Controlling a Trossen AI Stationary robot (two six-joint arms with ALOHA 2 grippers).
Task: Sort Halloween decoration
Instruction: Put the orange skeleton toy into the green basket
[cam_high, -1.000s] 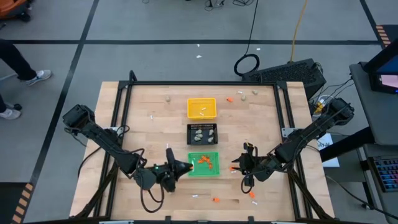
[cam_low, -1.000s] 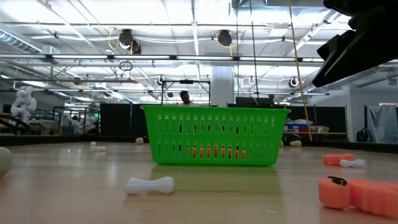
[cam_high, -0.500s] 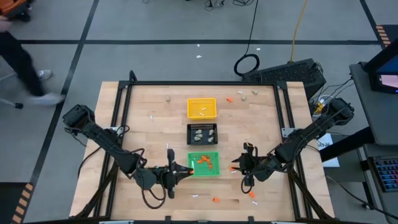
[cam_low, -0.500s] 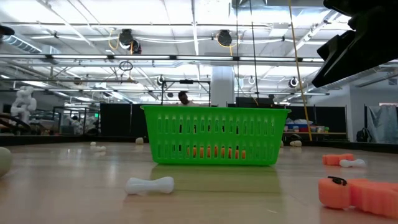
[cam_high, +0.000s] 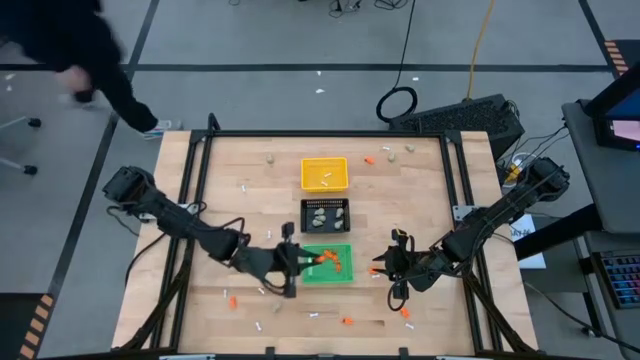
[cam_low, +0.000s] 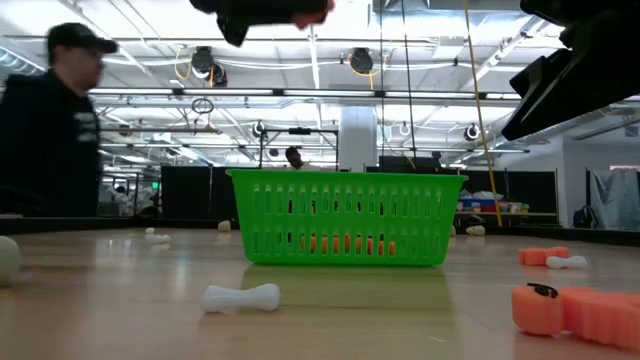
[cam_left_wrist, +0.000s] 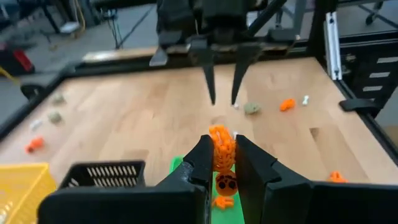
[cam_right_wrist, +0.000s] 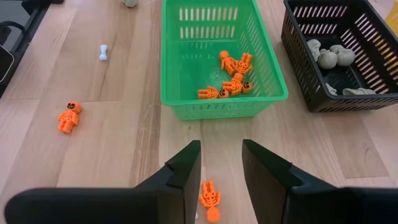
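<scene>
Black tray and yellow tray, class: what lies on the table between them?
Nothing: the high view shows only bare wood between the black tray and the yellow tray.

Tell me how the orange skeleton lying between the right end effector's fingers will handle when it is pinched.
The orange skeleton is probably light: it is tiny beside the green basket. It lies flat, so it should not roll. Its thin limbs may flex or slip in the right end effector, though its ribbed body offers some hold.

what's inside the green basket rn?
The green basket holds a few orange skeleton figures, bunched toward one side; the rest of its floor is bare. The left gripper holds another orange skeleton above it, covering part of it from overhead.
</scene>
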